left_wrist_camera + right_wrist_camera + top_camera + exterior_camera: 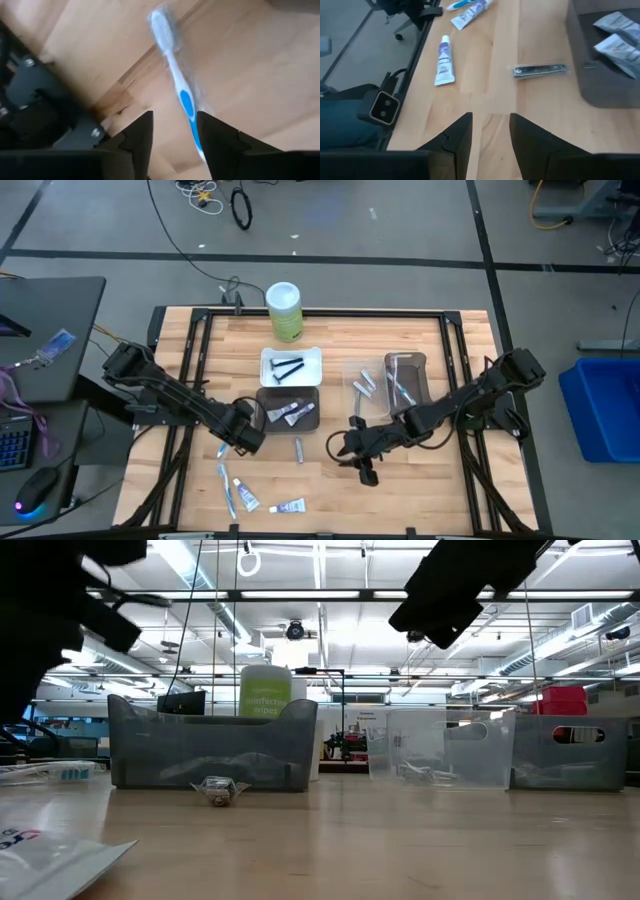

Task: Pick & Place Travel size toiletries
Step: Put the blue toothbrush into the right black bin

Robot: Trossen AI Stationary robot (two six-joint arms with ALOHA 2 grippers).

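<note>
My left gripper (243,442) (174,137) points down, open, just above a white-and-blue toothbrush (172,65) that lies flat on the wooden table; the handle end runs behind one finger. More toiletries lie near the front edge: a second toothbrush (228,485) and two toothpaste tubes (243,495) (288,506). A little silvery nail clipper lies in front of the grey tray (290,412). My right gripper (352,452) (491,132) hangs open above the table's middle, slanting toward the left, with nothing between its fingers.
A white tray (290,367) with dark razors stands behind the grey tray, which holds two toothpaste tubes. A clear tray (405,380) with several items stands at the right. A tall green-and-white canister (284,310) stands at the far edge. Black frame rails (175,430) border the table.
</note>
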